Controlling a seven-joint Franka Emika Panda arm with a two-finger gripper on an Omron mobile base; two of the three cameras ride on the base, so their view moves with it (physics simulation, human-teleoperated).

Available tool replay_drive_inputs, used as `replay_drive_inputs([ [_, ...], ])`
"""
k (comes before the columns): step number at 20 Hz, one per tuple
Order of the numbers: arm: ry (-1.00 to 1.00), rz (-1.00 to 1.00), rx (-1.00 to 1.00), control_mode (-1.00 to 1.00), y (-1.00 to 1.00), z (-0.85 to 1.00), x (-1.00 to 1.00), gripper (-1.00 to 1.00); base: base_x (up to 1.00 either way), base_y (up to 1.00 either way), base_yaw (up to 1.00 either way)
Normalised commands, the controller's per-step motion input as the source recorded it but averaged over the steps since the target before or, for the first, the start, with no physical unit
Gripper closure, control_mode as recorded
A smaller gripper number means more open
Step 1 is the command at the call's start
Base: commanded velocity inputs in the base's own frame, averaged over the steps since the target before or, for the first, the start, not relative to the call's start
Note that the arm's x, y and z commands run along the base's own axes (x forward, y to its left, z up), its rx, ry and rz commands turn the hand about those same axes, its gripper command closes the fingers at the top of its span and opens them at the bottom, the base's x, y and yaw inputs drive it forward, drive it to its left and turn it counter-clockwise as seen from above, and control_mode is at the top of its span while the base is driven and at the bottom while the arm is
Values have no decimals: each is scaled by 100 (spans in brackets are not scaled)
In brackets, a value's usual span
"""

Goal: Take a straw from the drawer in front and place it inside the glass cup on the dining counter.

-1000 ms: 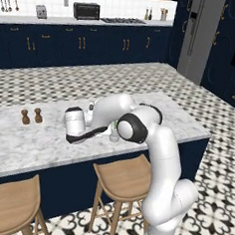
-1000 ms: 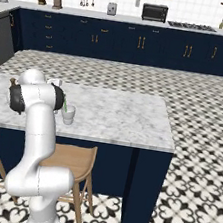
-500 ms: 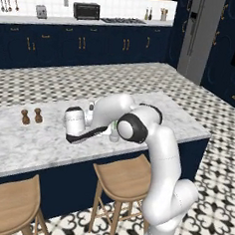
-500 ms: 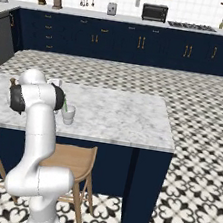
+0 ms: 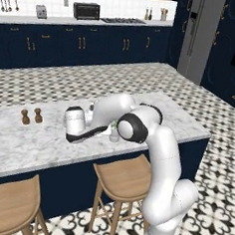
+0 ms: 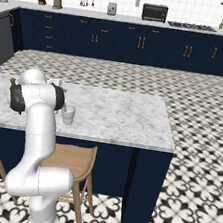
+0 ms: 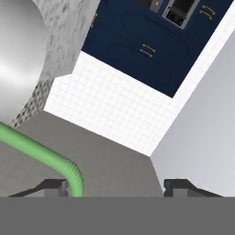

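Green straw [image 7: 41, 149] runs across hand view from about 9 o'clock edge down to about 6 o'clock, long axis slanting, lower end curving down right beside the left fingertip [image 7: 55, 187]. It lies against that tip, not centred in the gap; the right fingertip [image 7: 176, 186] is well apart from it. Jaws stand spread wide w/ straw at one side only. Can't tell from these frames if anything actually pinches it.

Right base view: small bit of green shows just above the rim of the glass cup [image 6: 69, 115], at approx 11 o'clock of the cup, tucked against the dark elbow joint. Whether the straw's tip is inside the cup or just over it — can't tell, too small. Cup itself upright on the dining counter [image 6: 123, 115], near the front edge, looks clear otherwise.

Left base view: cup [image 5: 113, 135] mostly hidden behind the arm's dark joint, a faint green fleck beside it. Gripper [image 5: 70, 137] is held low over the marble, hand just left of the cup, fingers toward it. White cylindrical wrist section stands just above it.

Two brown shakers [image 5: 31, 116] stand at approx 9 o'clock on the counter, well apart from the cup. Wooden stools [image 5: 124, 177] sit under the counter's near side. Toaster oven [image 6: 154, 12] on far worktop against the back wall.
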Motion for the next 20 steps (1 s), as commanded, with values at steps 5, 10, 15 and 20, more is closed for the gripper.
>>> replay_drive_inputs([
  [5, -1, 0, 13, -100, 0, 0, -3, -100, 0, 0, 0],
  [10, 0, 0, 27, -100, 0, 7, 0, -100, 0, 0, 0],
  [15, 0, 0, 29, -100, -7, 0, 0, -100, 0, 0, 0],
  [20, 0, 0, 31, -100, -12, 0, 0, -100, 0, 0, 0],
])
